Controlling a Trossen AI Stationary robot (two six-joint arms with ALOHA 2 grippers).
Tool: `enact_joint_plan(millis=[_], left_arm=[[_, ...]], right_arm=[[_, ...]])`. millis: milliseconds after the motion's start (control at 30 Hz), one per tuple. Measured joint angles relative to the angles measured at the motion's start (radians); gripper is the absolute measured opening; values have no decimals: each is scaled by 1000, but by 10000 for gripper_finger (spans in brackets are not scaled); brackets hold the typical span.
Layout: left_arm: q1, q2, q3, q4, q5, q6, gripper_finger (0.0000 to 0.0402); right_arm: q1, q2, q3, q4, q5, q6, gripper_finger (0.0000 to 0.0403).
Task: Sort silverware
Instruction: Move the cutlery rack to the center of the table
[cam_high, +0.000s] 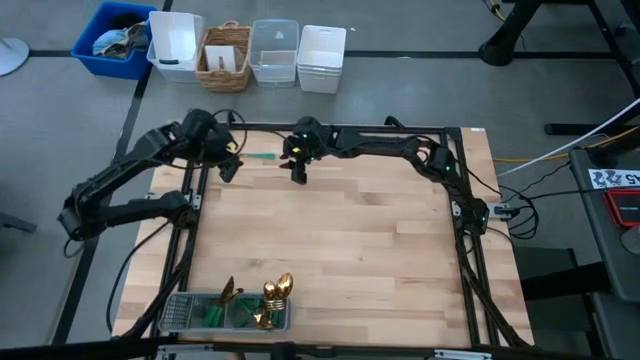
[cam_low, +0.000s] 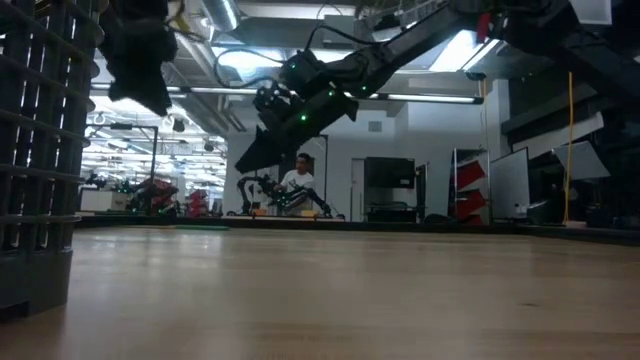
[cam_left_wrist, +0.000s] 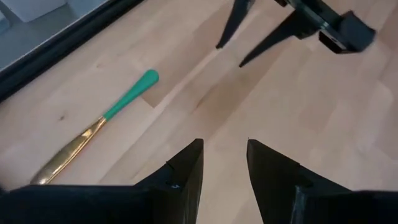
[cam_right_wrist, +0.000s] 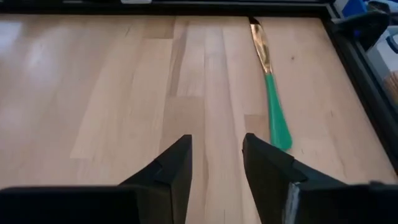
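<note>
Nearest you, at the desk's (cam_high: 340, 250) front edge, the tray (cam_high: 180, 315) holds the sorted silverware (cam_high: 262, 305): gold heads up, teal handles down in its compartments, a couple of spoons standing above the rim. The wide middle of the desk lies between that and the arms. At the far edge you have one knife (cam_left_wrist: 93, 127) lying flat on the wood, gold blade and teal handle, between the two grippers. Your left gripper (cam_left_wrist: 224, 155) hangs above the desk just beside the knife, its fingers apart with nothing between them. Your right gripper (cam_right_wrist: 216, 152) hovers on the knife's other side, fingers apart too, holding nothing; the knife lies just off to one side of it, untouched. Beyond the desk you see bins (cam_high: 275, 50) on the floor and a person (cam_low: 298, 178) seated far back in the room
</note>
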Motion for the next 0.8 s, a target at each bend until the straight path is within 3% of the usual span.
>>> enact_joint_plan(millis=[167,367,600,800], left_arm=[[-2,22,-114,180,-52,1,115],[25,127,-124,198,-226,60,115],[137,298,-121,180,-230,15,115],[223,388,-35,149,-230,-66,115]], right_arm=[[12,6,0,4,-10,1,143],[27,-1,0,-27,-41,2,143],[53,-1,0,-120,-65,1,143],[68,-1,1,-199,-62,-5,143]])
